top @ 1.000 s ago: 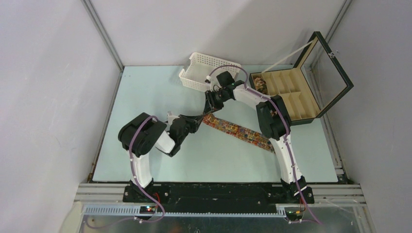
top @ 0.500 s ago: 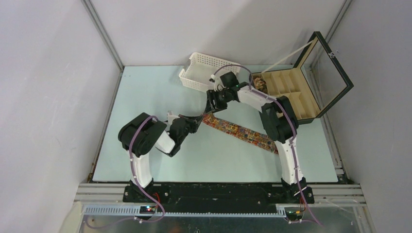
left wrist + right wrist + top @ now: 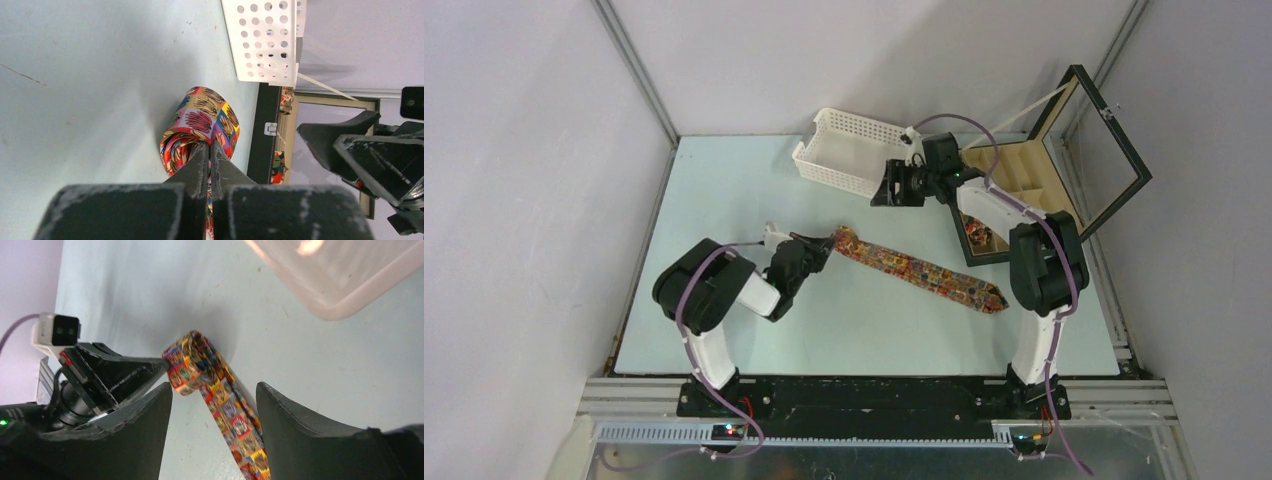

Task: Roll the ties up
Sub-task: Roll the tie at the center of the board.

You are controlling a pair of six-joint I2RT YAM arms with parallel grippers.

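A tie (image 3: 919, 270) with red, orange and yellow squares lies as a flat diagonal strip on the table. Its far left end is curled into a small coil (image 3: 200, 122). My left gripper (image 3: 828, 244) (image 3: 210, 149) is shut on that coiled end, with fabric pinched between the fingers. My right gripper (image 3: 888, 190) (image 3: 214, 390) hangs open above the table near the basket, clear of the tie (image 3: 225, 405), which runs below between its fingers. Two rolled ties (image 3: 278, 167) (image 3: 286, 97) sit in the box's compartments.
A white perforated basket (image 3: 849, 150) stands at the back, just left of my right gripper. The black compartmented box (image 3: 1024, 190) with its glass lid raised stands at the back right. The right arm's forearm crosses over the box's near corner.
My right gripper has opened, let go of the tie's end and pulled back right toward the basket. The left gripper has shut on the curled end.
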